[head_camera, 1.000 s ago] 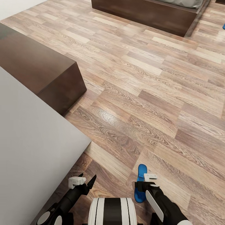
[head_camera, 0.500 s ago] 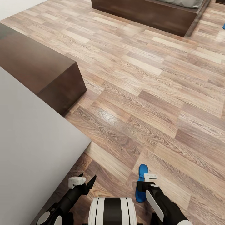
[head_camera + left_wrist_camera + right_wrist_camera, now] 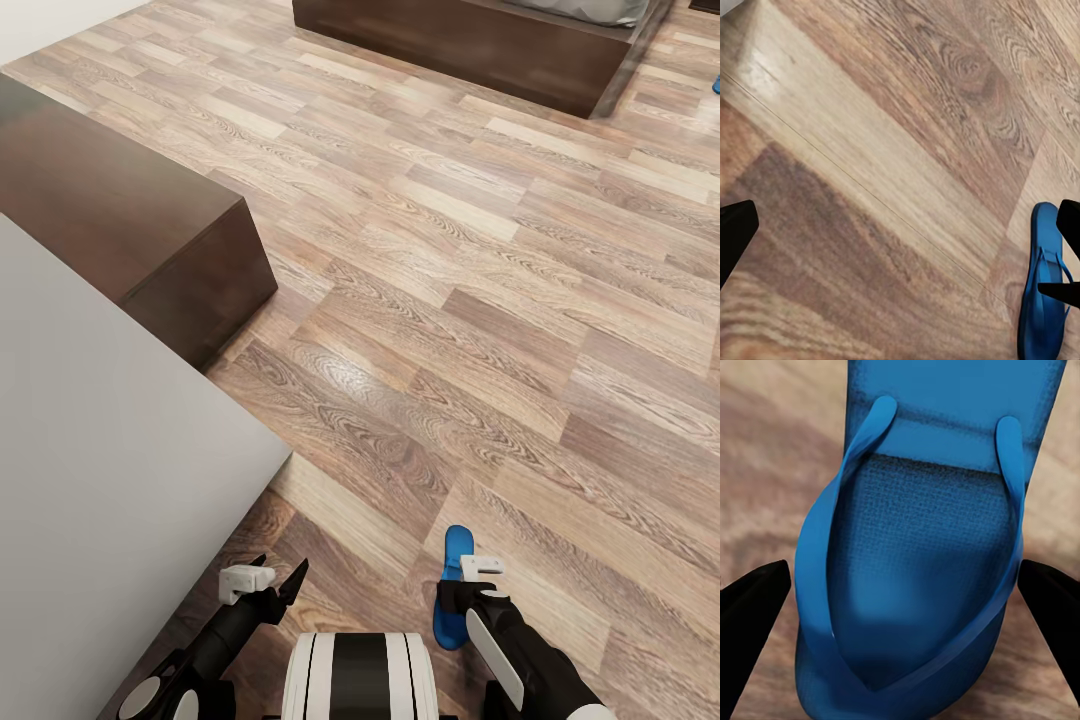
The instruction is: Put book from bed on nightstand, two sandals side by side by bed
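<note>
One bright blue sandal (image 3: 456,560) is held in my right gripper just ahead of my base, seen close up as the sandal (image 3: 922,547) and at the frame edge as the sandal (image 3: 1041,289). My right gripper (image 3: 462,598) hangs low over it and is closed on it, its black fingertips (image 3: 754,607) standing on either side of the strap end. My left gripper (image 3: 278,578) is open over bare floor to the sandal's left, with nothing between its fingers (image 3: 735,236). A sliver of the second sandal (image 3: 716,85) shows far right, beside the dark-framed bed (image 3: 470,45). The book is out of view.
A long low dark dresser (image 3: 130,200) stands at the left. A light-grey flat surface (image 3: 90,480) rises close on my left, beside the left arm. Open wood-plank floor (image 3: 480,300) stretches from here to the bed.
</note>
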Controlling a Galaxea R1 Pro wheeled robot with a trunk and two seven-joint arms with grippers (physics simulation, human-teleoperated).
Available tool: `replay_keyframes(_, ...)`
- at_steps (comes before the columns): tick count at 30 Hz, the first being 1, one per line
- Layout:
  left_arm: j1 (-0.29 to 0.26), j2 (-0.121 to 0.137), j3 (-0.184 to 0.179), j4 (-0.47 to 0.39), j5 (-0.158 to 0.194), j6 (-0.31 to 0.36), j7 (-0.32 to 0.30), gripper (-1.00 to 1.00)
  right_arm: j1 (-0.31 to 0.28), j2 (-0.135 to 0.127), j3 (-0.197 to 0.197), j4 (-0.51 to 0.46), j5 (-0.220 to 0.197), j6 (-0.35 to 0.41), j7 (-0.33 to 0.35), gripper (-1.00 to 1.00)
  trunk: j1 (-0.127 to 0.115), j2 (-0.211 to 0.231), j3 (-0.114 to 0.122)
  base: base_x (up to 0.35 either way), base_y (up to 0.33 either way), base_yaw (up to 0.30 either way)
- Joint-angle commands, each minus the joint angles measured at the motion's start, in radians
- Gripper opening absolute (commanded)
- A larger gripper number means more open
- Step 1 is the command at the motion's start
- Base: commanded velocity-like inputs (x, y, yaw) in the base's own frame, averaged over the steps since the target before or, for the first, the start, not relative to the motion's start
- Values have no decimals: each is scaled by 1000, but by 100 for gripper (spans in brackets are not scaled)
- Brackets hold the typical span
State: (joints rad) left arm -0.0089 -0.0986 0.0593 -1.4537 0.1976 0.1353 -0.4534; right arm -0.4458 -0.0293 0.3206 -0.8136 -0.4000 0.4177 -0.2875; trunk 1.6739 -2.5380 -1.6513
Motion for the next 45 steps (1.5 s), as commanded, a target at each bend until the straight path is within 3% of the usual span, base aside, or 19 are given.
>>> replay_keyframes(1, 0, -1, 3, -1, 11, 10, -7, 100, -1, -1, 6, -2, -14, 1, -9, -100, 0, 0, -1, 0, 0, 0)
replay_keyframes(12, 0, -1, 3, -1, 11, 11, -7, 100, -1, -1, 6, -2, -14, 1, -10, -100, -2, 1, 15, 0, 0, 0)
replay_keyframes(45, 0, -1, 2, -1, 11, 12, -7, 100, -1, -3, 6, -6, -14, 1, -10, -100, -17, 8, 143, 0, 0, 0)
